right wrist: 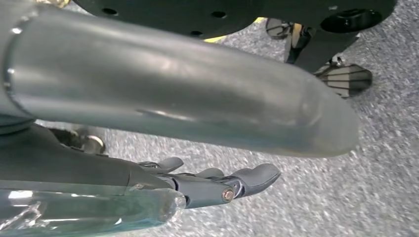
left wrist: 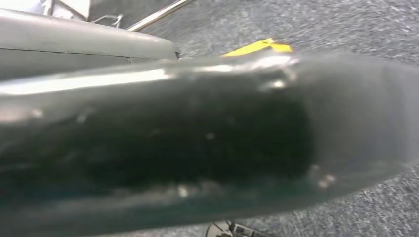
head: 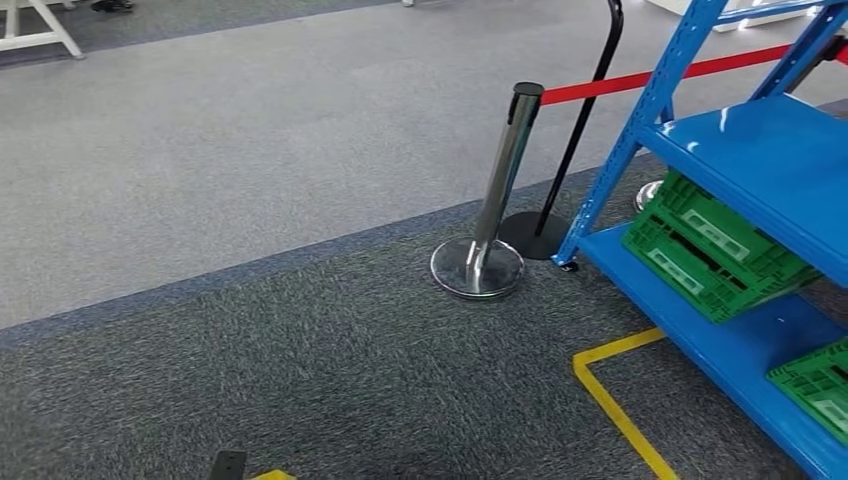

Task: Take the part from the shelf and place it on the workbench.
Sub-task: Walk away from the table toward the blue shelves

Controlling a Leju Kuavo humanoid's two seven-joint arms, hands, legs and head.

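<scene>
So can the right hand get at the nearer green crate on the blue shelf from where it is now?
Probably not yet. The right hand hangs low over the carpet holding nothing, while the green crate sits on the blue shelf, off to the right. Nothing blocks the way.

Chrome barrier post (head: 492, 195) on grey carpet (head: 220, 180), red belt (head: 650, 77) running from its top. Black stand (head: 560, 150) just behind. Green crates (head: 710, 250) nearby. Yellow floor tape (head: 610, 400).
</scene>
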